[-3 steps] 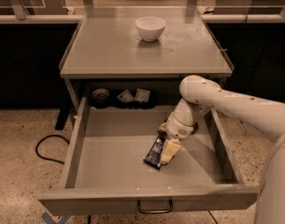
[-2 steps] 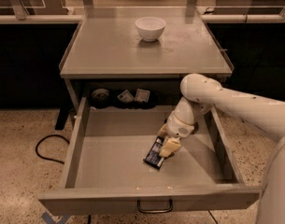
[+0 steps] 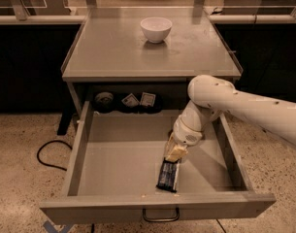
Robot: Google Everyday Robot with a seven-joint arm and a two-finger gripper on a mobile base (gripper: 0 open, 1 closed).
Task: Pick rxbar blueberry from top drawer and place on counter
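Note:
The top drawer [image 3: 79, 149] stands pulled out under the counter [image 3: 113, 47]. Just above the drawer floor, right of centre and near the front wall, hangs the rxbar blueberry [image 3: 168, 175], a dark blue wrapper. My gripper [image 3: 175, 153] reaches down into the drawer from the right, and its pale tip holds the upper end of the bar. The white arm [image 3: 235, 106] crosses above the drawer's right wall.
A white bowl [image 3: 156, 29] stands at the back centre of the counter. At the back of the drawer, small pale packets [image 3: 139, 100] sit in dark round holders. A black cable [image 3: 45, 154] lies on the speckled floor to the left. Dark cabinets flank both sides.
The bar now shows a little nearer the drawer's front wall and more in line below the gripper. The arm has hardly moved.

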